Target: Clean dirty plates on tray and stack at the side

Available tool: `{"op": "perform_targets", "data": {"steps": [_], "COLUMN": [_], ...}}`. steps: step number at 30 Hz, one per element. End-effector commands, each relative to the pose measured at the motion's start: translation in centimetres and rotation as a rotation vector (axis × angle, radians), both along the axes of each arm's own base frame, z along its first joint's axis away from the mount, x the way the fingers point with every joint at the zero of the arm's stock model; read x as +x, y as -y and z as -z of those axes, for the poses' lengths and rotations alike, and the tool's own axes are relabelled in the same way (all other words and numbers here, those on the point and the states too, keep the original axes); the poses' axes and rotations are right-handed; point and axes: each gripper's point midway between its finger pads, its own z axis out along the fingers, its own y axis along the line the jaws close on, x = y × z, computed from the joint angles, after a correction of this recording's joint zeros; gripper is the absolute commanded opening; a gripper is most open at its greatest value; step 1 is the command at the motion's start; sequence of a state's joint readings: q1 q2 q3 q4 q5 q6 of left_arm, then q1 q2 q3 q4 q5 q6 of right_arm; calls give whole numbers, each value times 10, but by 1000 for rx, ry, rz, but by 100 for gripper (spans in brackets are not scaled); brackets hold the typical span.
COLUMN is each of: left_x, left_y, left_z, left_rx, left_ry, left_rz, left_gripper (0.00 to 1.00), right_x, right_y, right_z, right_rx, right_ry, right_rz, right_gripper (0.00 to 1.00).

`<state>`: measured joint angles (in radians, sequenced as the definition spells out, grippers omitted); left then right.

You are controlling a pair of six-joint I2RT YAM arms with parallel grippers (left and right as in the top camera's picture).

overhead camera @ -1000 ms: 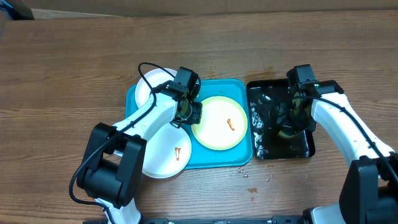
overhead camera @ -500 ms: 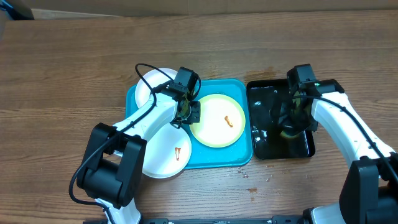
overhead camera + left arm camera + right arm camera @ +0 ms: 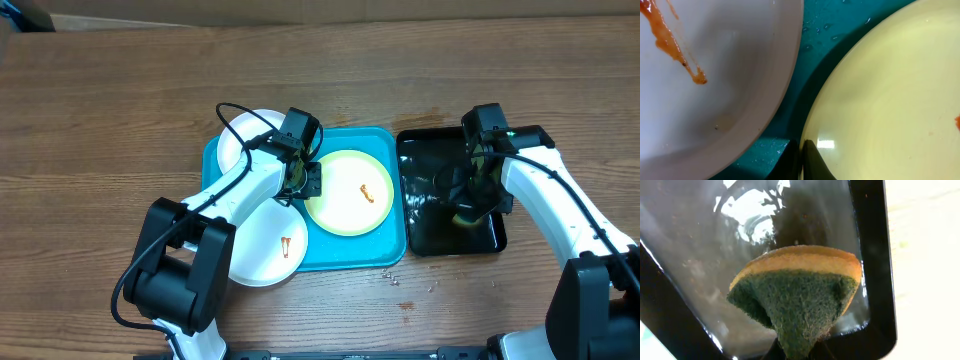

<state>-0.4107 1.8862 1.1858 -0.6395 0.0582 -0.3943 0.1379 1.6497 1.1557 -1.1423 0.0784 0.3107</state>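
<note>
On the table (image 3: 120, 120) my left gripper (image 3: 303, 181) pinches the green-rimmed plate (image 3: 345, 208) on the tray (image 3: 350, 256); my right gripper (image 3: 470, 196) clamps a sponge (image 3: 800, 295).

Three plates: white plate (image 3: 238, 150), second white plate (image 3: 265, 262), green-rimmed plate (image 3: 352, 195). Two trays: turquoise tray (image 3: 350, 256), black tray (image 3: 425, 215). One sponge (image 3: 800, 295). Two robot arms (image 3: 240, 185) (image 3: 545, 195).

Matt wood-grain desk (image 3: 120, 110), glossy turquoise plastic tray (image 3: 350, 258), wet glossy black tray (image 3: 422, 165), smooth shiny plates (image 3: 345, 205), rough fibrous sponge (image 3: 800, 302)
</note>
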Motion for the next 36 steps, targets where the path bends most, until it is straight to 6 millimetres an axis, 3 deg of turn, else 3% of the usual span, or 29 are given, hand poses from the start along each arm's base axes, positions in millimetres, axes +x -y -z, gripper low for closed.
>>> {"op": "perform_targets", "data": {"steps": [1,11,13,19,22,27,36], "left_x": [0,0,-1,-1,-1,-1,-1], "left_y": [-10,-10,-8,-8,-9,-9,-9], "left_z": [5,5,5,5,5,5,5], "left_rx": [46,44,38,37,38,38,38], "left_ry": [-5,-7,-9,-8,-9,-9,-9], "left_rz": [-38,-45,-44,-44,-43,-43,-43], "left_gripper": [4,4,4,4,4,4,4], "right_x": [6,7,11,30,39,44,51], "right_y": [1,2,-12,-90,-116,-152,-166], "right_z": [-12,-15,-15,-42,-51,-48,-13], "right_rx": [-4,-11,71,512,598,511,62], "right_ry": [21,22,32,117,175,251,345], "right_rz": [7,25,-11,-150,-215,-359,-425], "right_gripper": [4,4,4,4,4,4,4]}}
